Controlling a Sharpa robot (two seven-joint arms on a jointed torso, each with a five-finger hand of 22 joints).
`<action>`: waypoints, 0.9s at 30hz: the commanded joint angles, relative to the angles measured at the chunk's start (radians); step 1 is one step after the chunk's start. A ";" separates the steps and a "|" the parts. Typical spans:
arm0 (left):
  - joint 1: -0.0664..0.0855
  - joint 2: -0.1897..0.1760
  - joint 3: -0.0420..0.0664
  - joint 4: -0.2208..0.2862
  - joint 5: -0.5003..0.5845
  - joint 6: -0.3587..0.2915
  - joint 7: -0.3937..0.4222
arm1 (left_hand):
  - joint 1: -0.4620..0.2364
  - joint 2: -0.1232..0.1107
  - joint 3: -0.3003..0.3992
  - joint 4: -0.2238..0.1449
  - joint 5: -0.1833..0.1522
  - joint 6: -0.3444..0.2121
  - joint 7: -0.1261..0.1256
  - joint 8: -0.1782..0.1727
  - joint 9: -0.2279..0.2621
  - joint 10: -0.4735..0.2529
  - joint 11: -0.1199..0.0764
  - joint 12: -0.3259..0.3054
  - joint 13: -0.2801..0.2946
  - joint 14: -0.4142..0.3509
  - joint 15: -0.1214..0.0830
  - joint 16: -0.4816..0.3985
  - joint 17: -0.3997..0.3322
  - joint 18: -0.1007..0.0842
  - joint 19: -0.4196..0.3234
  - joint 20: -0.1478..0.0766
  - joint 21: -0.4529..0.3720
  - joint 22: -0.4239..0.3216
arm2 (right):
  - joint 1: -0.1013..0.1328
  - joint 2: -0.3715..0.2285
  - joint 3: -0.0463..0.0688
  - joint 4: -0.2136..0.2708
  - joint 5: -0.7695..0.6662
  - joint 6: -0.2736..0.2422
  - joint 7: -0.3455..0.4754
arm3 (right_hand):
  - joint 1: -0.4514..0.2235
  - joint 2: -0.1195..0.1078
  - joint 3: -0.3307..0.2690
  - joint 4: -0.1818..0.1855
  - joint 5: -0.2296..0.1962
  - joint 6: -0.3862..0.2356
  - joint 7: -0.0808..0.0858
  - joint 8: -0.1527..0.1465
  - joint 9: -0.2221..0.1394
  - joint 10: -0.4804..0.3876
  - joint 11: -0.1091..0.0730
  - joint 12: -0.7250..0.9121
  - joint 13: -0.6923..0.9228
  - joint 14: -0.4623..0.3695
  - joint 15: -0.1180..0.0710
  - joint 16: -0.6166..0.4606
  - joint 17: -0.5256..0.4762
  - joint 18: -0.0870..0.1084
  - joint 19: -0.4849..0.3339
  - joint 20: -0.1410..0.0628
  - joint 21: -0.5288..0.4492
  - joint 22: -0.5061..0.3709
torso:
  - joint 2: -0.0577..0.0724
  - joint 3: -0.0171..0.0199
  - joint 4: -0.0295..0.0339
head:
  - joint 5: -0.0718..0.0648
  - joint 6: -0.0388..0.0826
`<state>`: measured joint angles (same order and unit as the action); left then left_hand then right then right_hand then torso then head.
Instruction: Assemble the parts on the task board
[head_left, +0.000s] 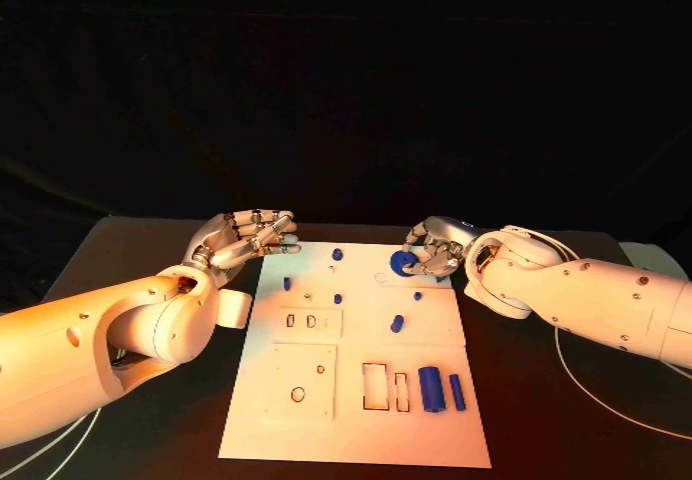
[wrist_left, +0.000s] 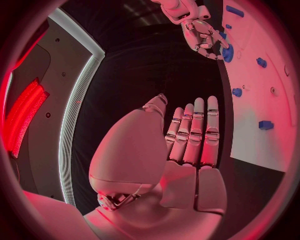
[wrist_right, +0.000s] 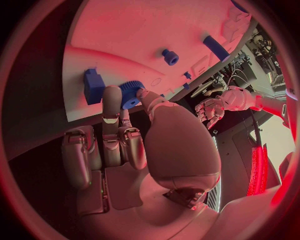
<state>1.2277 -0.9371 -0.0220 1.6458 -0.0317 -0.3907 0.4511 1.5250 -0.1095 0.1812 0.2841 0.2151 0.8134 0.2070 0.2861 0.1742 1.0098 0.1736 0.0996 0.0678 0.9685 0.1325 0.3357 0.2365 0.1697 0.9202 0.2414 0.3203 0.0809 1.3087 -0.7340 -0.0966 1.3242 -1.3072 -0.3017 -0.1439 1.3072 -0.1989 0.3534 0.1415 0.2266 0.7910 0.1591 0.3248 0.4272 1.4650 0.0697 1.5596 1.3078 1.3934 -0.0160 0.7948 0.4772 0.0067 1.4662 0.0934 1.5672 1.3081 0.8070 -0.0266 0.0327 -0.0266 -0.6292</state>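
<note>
While pinching the small blue toothed gear (head_left: 402, 262) in the silver right hand (head_left: 437, 248) above the far edge of the white task board (head_left: 351, 420), best lowered level onto its peg, silver left hand (head_left: 248, 236) idle, fingers apart, near the far left corner.

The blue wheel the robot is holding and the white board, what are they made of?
The blue wheel looks like matte plastic: one even colour, ridged rim, no shine. The white board looks like smooth plastic or painted sheet, flat with neat cut-outs; I can't tell which.
</note>
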 joint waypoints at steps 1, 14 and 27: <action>0.001 0.001 0.001 0.001 -0.004 0.019 0.004 | -0.002 -0.005 0.006 -0.002 -0.005 0.001 0.021 -0.004 -0.001 0.005 0.004 -0.003 -0.001 0.000 0.000 -0.006 0.001 0.015 0.006 0.000 -0.003 -0.001 | -0.005 0.000 -0.003 0.000 -0.033 0.039 -0.018 | 0.015 0.003 0.009 -0.007 -0.003 0.013 -0.001 0.008 0.000 0.101 0.002 0.007 0.258 0.000 0.006 0.004 -0.002 -0.007 0.105 0.006 0.004 0.263 | 0.000 0.0006 -0.0015 | 0.002 -0.001; 0.001 0.001 0.001 0.000 -0.004 0.019 0.004 | 0.000 -0.004 0.008 -0.003 -0.005 0.001 0.021 -0.004 -0.001 0.006 0.004 -0.004 -0.001 0.000 0.000 -0.006 0.001 0.015 0.006 0.000 -0.003 -0.001 | -0.008 -0.004 -0.003 0.016 -0.089 -0.015 -0.017 | 0.048 0.033 0.126 -0.048 -0.015 0.090 -0.017 0.027 -0.002 0.106 -0.013 0.011 0.263 -0.002 -0.005 0.005 -0.005 -0.007 0.105 -0.004 0.004 0.263 | 0.000 0.0009 -0.0001 | -0.002 -0.003; 0.001 0.002 0.001 -0.002 -0.004 0.020 0.004 | 0.001 -0.004 0.010 -0.004 -0.005 0.002 0.020 -0.004 -0.001 0.006 0.003 -0.005 -0.001 0.000 0.000 -0.007 0.002 0.015 0.007 0.000 -0.003 -0.002 | -0.008 -0.009 -0.002 0.095 -0.221 -0.212 -0.004 | -0.011 0.014 0.142 -0.040 -0.068 0.118 -0.028 0.024 -0.001 0.106 -0.021 0.011 0.263 0.000 -0.011 0.006 -0.007 -0.007 0.105 -0.010 0.004 0.263 | -0.001 0.0002 -0.0007 | 0.000 0.004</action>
<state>1.2277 -0.9370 -0.0220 1.6426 -0.0317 -0.3892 0.4489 1.5250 -0.1095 0.1839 0.2813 0.2151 0.8134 0.2070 0.2861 0.1743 1.0098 0.1736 0.0996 0.0678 0.9685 0.1325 0.3357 0.2374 0.1697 0.9202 0.2414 0.3204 0.0810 1.3003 -0.7427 -0.0995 1.4077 -1.4439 -0.4340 -0.1455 1.3072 -0.1846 0.4957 0.0937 0.1618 0.8722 0.1646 0.3450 0.4203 1.4650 0.0553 1.5664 1.3075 1.3960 -0.0187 0.7948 0.4714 0.0068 1.4662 0.0934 1.5665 1.3077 0.8066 -0.0260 0.0317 -0.0276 -0.6274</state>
